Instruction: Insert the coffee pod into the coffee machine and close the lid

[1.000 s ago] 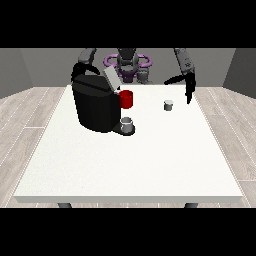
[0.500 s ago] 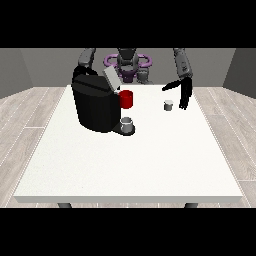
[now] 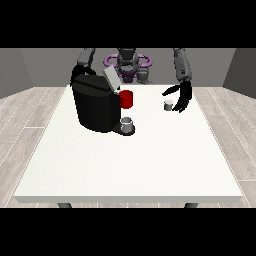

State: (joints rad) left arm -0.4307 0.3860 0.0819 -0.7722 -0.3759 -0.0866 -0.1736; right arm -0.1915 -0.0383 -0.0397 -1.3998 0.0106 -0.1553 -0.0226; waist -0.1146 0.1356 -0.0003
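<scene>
A black coffee machine stands on the white table at the left, with its grey lid tilted up and a red part at its front. A small grey cup sits on its drip base. The small grey coffee pod rests on the table to the right. The hand at the view's right hangs just beside the pod with fingers spread downward, open, not holding it. The hand at the view's left is mostly hidden behind the machine.
The robot's torso with a purple ring stands behind the table's far edge. Bare table surface stretches from the machine to the near edge. A wood-pattern floor surrounds the table.
The hand at the view's right has come inward and down towards the pod, now close beside it. The machine, lid and cup stay where they were.
</scene>
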